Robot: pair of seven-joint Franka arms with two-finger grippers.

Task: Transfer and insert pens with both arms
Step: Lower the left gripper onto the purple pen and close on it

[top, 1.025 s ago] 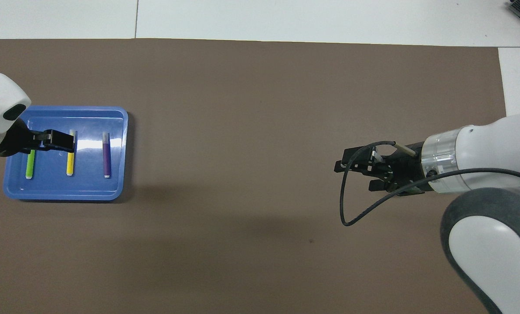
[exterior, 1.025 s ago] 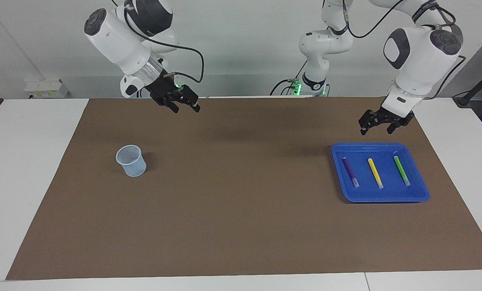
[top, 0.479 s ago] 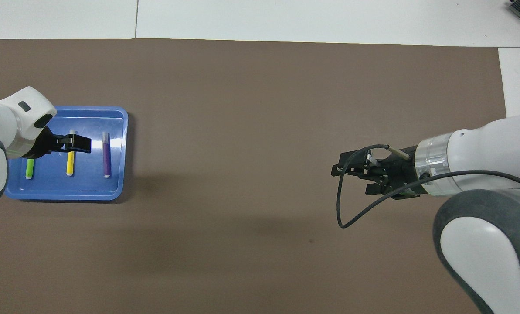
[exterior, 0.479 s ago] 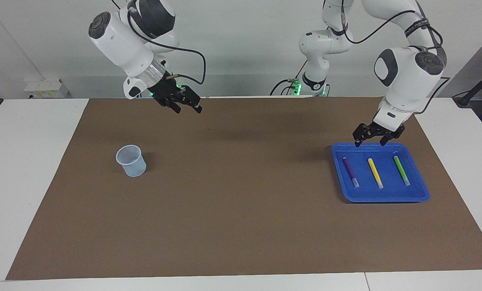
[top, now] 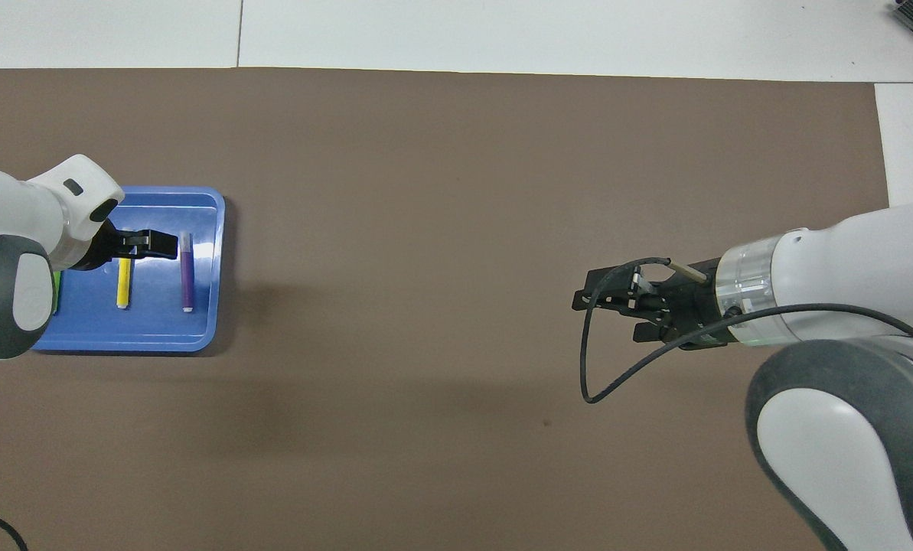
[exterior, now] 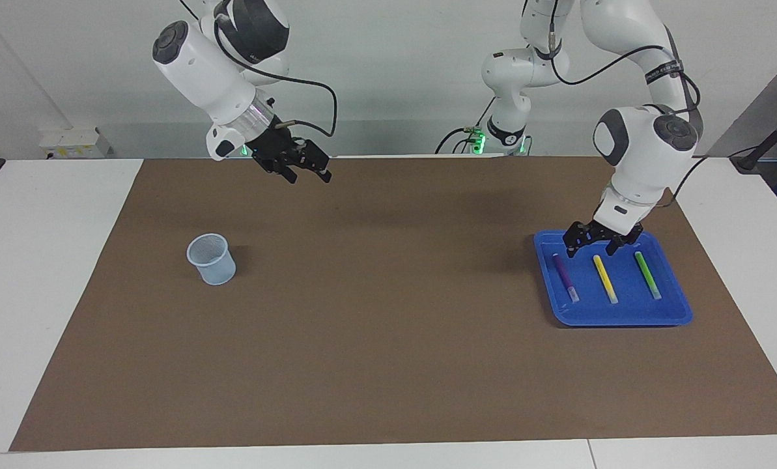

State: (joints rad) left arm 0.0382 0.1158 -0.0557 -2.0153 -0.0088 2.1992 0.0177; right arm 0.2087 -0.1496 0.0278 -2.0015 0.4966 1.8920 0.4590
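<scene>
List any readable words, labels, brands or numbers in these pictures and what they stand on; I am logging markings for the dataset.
None can be read.
Black band with white lettering on the left arm's white upper link: too small to read.
Three marker-like pens, purple, yellow, green, blue plastic tray and pale mesh cup: no print visible.

open mat (exterior: 388, 312), cup (exterior: 211, 258), tray (exterior: 678, 306) apart

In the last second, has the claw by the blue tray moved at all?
Yes. The left gripper has come down from outside the blue tray's rim to over it.
</scene>
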